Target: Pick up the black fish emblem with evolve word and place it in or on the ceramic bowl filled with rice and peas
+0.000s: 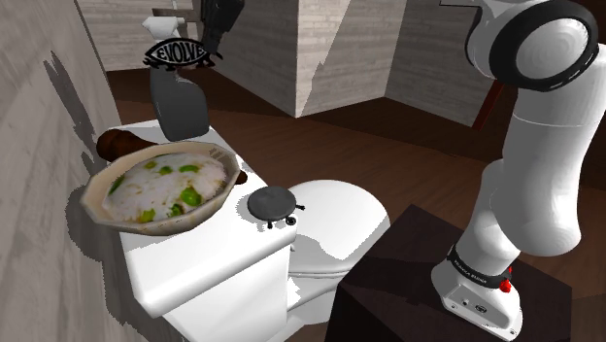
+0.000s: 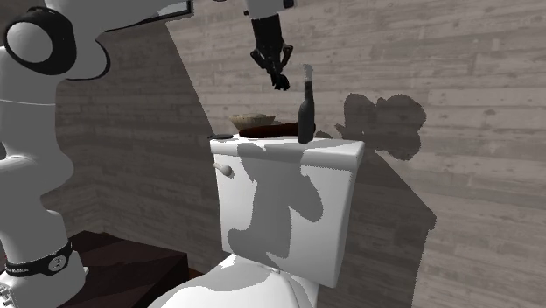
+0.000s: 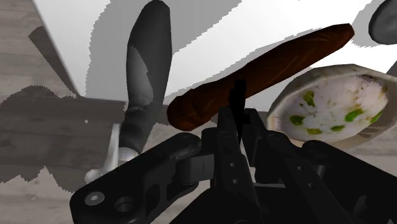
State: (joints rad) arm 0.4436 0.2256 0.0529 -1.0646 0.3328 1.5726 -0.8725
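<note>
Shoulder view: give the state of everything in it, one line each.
fish emblem: in the air, clasped by the pincer
pincer: shut on the fish emblem
bowl: upright on the tank, full of rice and peas
spray bottle: standing upright
brown cylinder: lying flat
toilet lid: down

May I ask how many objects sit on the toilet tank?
4: bowl, brown rod beside it, grey bottle beyond that, dark disc near the seat. None seems hidden.
</note>
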